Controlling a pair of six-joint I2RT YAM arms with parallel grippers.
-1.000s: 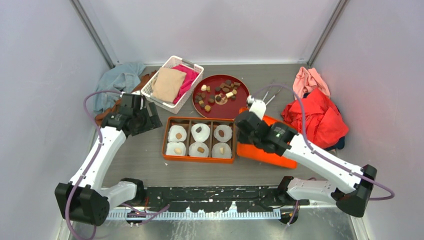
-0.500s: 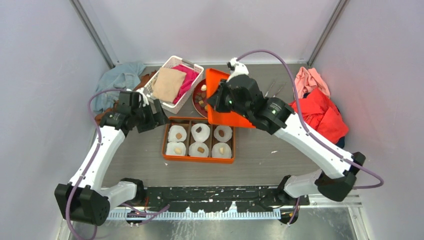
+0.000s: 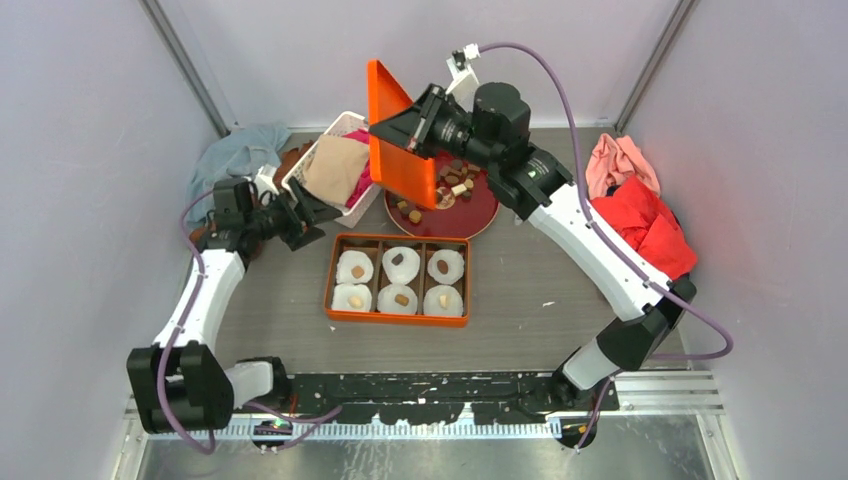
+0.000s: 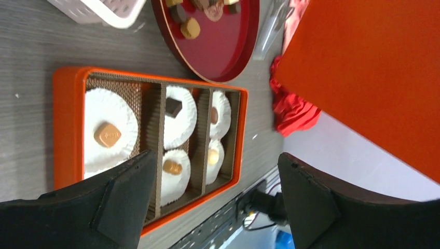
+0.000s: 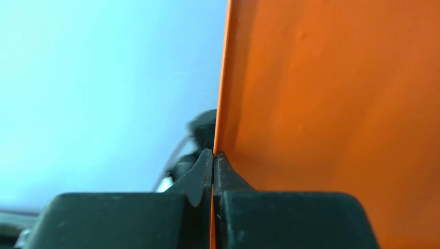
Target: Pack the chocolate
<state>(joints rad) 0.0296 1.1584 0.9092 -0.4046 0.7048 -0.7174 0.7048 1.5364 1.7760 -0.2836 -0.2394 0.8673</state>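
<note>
- Grey wood-grain tabletop [image 3: 560,290] carries everything, with the packing box in the middle where both arms can reach it.
- Orange flat plastic lid [image 3: 390,170] hangs on edge, high above the plate. I judge it is held clear so it can swing over the box and close it.
- Orange rectangular box [image 3: 330,278] lies open-topped, with three compartments, each lined with two white crinkled paper cups [image 3: 445,267].
- Dark red round plate [image 3: 478,212] sits just behind the box and holds the loose spare pieces.
- Black right gripper [image 5: 212,158] is clamped tight on the lid's rim. Black left gripper [image 4: 216,154] hovers left of the box, jaws spread wide and empty, probably rising to take hold of the lid.
- Brown, tan and cream chocolate [image 4: 108,135] sits one small piece to a cup, a tan diamond and a dark square among them. More pieces lie scattered on the plate.
</note>
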